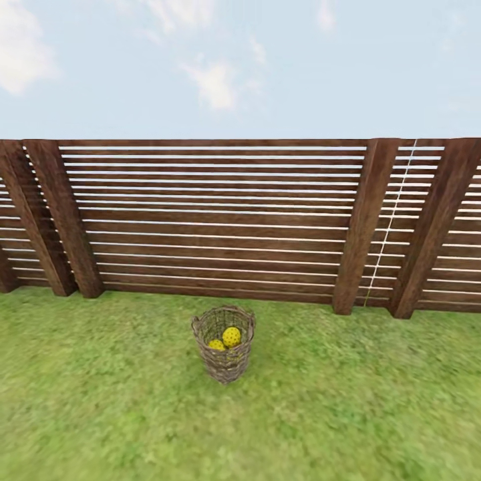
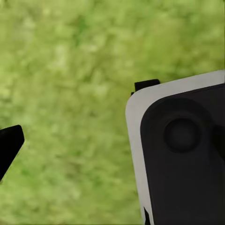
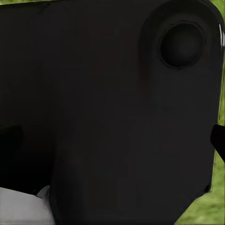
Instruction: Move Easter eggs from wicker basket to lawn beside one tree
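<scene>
The brown wicker basket stands upright on the lawn, a short way in front of the fence. Two yellow Easter eggs with dark dots lie inside it, one higher and one lower beside it. No tree is in view. In the left wrist view my left gripper hangs open over grass, one black fingertip at the picture's edge. My right gripper is open too, its fingertip showing against the robot's dark body panel. Both grippers hold nothing.
A tall brown slatted wooden fence with thick leaning posts runs across behind the basket. Grass spreads on all sides of the basket. The robot's white and black body sits close beside the left gripper.
</scene>
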